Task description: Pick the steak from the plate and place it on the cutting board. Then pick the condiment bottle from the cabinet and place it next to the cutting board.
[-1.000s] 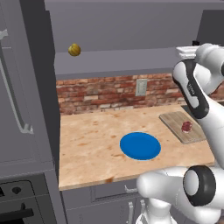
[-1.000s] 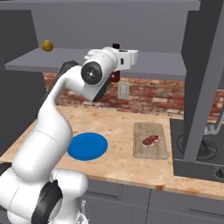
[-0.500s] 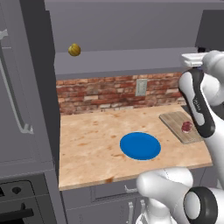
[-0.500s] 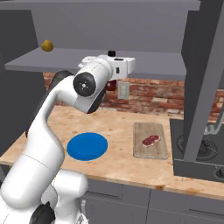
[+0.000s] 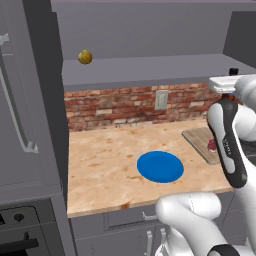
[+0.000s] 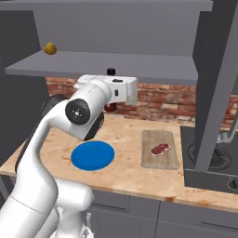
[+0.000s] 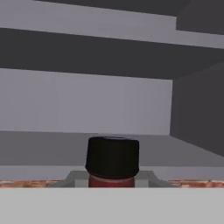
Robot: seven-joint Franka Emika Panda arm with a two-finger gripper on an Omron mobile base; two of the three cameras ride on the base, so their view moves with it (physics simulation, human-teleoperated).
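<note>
Currently the end effector (image 6: pixel 109 105) is clenched on the small dark brown-red condiment bottle with a black cap (image 7: pixel 113 160), held just below the front edge of the grey shelf. In the right base view the black cap (image 6: pixel 111 71) pokes up above the white hand and a strip of dark red body shows beneath it. In the hand view the cap sits low and centred, with the red neck just under it and the grey back wall of the plain grey open-fronted cabinet (image 7: pixel 87 100) behind.

The small raw red-pink steak with white marbling (image 6: pixel 160 149) lies on the light brown wooden rectangular cutting board (image 6: pixel 160 139), toward its near half. The board rests flat on the tan speckled surface (image 6: pixel 135 174), right of the flat round bright blue plate (image 6: pixel 93 155), which is bare. Plate and board are apart, not touching.

A yellowish round fruit (image 5: pixel 85 56) sits on the cabinet shelf (image 5: pixel 150 67) at the far left, well apart from the bottle. A red brick backsplash (image 5: pixel 115 107) runs behind the surface.
</note>
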